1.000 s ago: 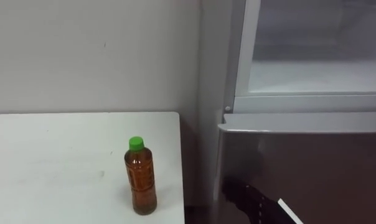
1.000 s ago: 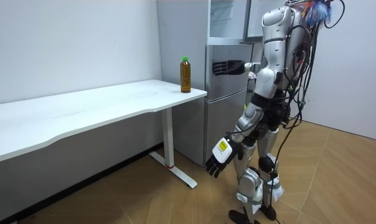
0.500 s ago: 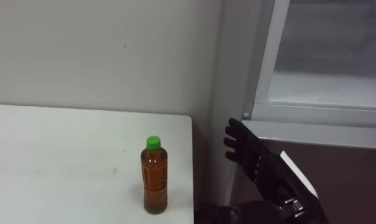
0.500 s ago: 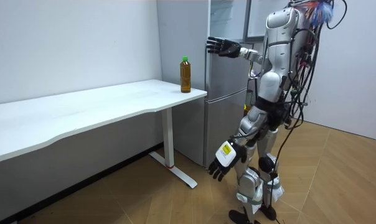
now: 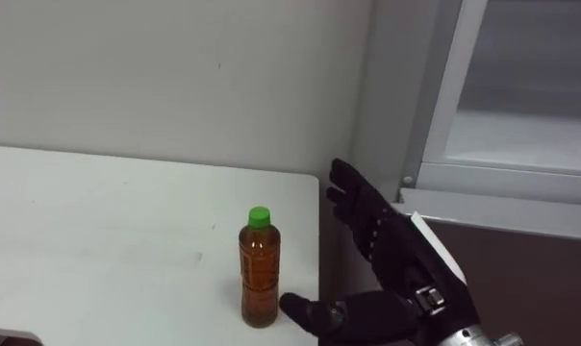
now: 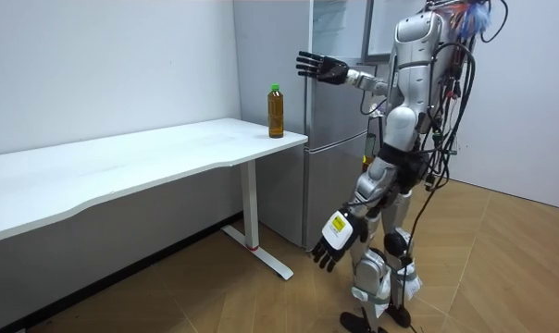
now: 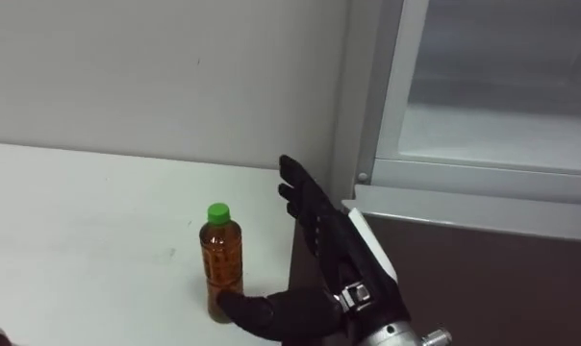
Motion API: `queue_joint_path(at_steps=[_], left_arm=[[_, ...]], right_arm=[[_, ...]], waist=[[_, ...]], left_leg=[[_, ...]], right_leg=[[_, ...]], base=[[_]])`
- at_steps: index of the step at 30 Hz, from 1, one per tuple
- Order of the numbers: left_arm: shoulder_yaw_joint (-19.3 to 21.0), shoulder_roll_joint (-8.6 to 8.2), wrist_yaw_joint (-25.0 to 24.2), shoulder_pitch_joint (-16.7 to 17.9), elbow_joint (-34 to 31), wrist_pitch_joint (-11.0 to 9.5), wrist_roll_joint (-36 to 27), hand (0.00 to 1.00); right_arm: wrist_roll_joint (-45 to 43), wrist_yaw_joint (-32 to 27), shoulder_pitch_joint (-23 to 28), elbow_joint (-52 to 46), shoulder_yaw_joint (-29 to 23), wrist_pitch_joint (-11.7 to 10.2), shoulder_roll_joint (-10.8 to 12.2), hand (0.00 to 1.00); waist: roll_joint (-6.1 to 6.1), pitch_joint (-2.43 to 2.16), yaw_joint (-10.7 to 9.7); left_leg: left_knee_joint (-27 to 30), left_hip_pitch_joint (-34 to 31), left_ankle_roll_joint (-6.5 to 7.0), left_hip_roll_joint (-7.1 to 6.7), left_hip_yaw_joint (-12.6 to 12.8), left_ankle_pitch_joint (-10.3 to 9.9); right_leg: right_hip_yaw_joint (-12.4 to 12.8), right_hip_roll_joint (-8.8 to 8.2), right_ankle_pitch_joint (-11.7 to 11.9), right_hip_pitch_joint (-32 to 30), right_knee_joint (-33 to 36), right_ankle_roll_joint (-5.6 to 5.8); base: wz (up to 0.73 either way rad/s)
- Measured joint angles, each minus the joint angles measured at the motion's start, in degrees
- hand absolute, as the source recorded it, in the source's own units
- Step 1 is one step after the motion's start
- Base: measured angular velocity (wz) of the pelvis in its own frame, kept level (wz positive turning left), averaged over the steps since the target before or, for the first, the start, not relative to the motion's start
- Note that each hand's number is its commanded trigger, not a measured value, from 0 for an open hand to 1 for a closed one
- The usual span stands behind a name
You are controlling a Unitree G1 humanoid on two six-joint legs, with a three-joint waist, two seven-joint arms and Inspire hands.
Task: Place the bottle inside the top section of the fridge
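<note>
An amber bottle (image 5: 259, 269) with a green cap stands upright near the right edge of the white table (image 5: 98, 231); in the room view the bottle (image 6: 276, 112) is at the table's end beside the fridge. My right hand (image 5: 377, 235) is open just right of the bottle, fingers straight and pointing up and away, thumb low near the bottle's base, not touching it. The right eye view has the right hand (image 7: 324, 231) close beside the bottle (image 7: 221, 261). My left hand (image 6: 333, 242) hangs open by my thigh.
The grey fridge (image 6: 335, 139) stands right of the table, against the wall. Its upper compartment (image 5: 521, 125) has a pale inside behind a light frame, above the dark lower door (image 5: 550, 288). I stand on the wooden floor facing the fridge and the table's end.
My right hand rose from in front of the lower fridge door and moved left to the bottle's side. The eye view swung left. The bottle and my left hand stayed put.
</note>
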Motion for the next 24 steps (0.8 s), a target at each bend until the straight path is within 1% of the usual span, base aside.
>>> queue_joint_path(at_steps=[2, 3, 6, 7, 9, 11, 14, 17, 21, 24], left_arm=[[0.0, 0.06, 0.0, -0.1, -0.1, 0.0, 0.0, 0.00], [0.0, 0.18, 0.0, -0.1, -0.1, 0.1, -0.1, 0.00], [0.0, 0.35, 0.0, -0.3, -0.1, 0.4, -0.1, 0.00], [0.0, 0.31, 0.0, -0.2, -0.1, 0.5, -0.1, 0.00], [0.0, 0.28, 0.0, 0.0, -0.1, 1.0, 0.0, 0.00], [0.1, 0.29, 0.0, 0.0, 0.0, 1.3, 0.0, 0.00], [0.1, 0.21, 0.0, 0.0, -0.1, 1.9, -0.1, 0.00], [0.1, -0.16, 0.0, 0.1, -0.1, 2.8, 0.0, 0.00], [0.1, -0.23, 0.0, 0.2, -0.1, 4.2, -0.1, 0.00], [0.2, -0.23, 0.0, 0.3, -0.4, 4.6, 0.0, 0.00]], right_arm=[[-0.1, 0.0, -0.9, 1.4, 0.5, 0.0, 0.1, 0.00], [-0.1, -0.2, -1.3, 2.2, 0.5, 0.0, 0.1, 0.00], [0.1, -1.2, -2.1, 2.9, 0.6, 0.1, 0.3, 0.00], [0.1, -1.3, -2.3, 3.1, 0.6, 0.1, 0.3, 0.00], [0.1, -2.5, -2.9, 4.8, 0.6, 0.1, 0.3, 0.00], [0.1, -2.7, -3.7, 6.4, 0.9, 0.1, 0.3, 0.00], [0.2, -3.0, -4.5, 8.1, 2.0, 0.1, 0.4, 0.00], [1.7, -3.1, -4.6, 9.0, 2.2, 0.6, 0.6, 0.00], [2.0, -5.5, -7.0, 11.0, 2.2, 1.3, 2.7, 0.00], [1.9, -7.2, -8.3, 12.5, 2.3, 1.3, 3.0, 0.00]], waist=[[-0.22, -0.02, 0.3], [-0.44, 0.03, 0.4], [-1.04, 0.35, 0.9], [-1.09, 0.33, 0.9], [-1.10, 0.32, 1.9], [-0.99, 0.39, 2.2], [-0.75, 0.50, 3.2], [-0.59, 0.50, 3.8], [-0.45, 0.41, 4.5], [-0.46, 0.40, 5.2]], left_leg=[[-0.1, 0.0, 0.02, -0.07, -0.2, 0.0], [-0.1, 0.0, 0.03, -0.09, -0.4, 0.0], [-0.1, -0.2, 0.05, -0.10, -1.0, 0.0], [-0.1, -0.2, 0.07, -0.12, -1.1, 0.0], [-0.1, -0.2, 0.08, -0.15, -1.4, 0.0], [-0.1, -0.3, 0.09, -0.15, -1.5, 0.0], [0.0, -0.4, 0.11, -0.11, -1.5, 0.0], [0.4, -0.9, 0.16, -0.11, -1.8, 0.0], [1.2, -1.4, 0.20, -0.10, -1.8, 0.0], [1.4, -1.4, 0.30, -0.15, -2.0, 0.1]], right_leg=[[-0.5, -0.11, 0.0, 0.0, 0.1, 0.07], [-1.0, -0.15, 0.0, 0.1, 0.1, 0.09], [-1.2, -0.13, 0.0, 0.1, 0.3, 0.11], [-1.2, -0.13, 0.0, 0.1, 0.3, 0.13], [-1.1, -0.14, 0.0, 0.2, 0.4, 0.17], [-1.1, -0.15, 0.0, 0.2, 0.4, 0.17], [-1.0, -0.14, 0.0, 0.0, 0.6, 0.17], [-1.1, -0.19, 0.0, -0.2, 0.9, 0.17], [-1.1, -0.22, 0.0, -0.5, 1.1, 0.13], [-1.3, -0.29, 0.1, -0.4, 1.2, 0.13]], base=[[0.14], [0.13], [0.10], [0.06], [0.04], [0.04], [-0.01], [0.02], [0.00], [0.02]])
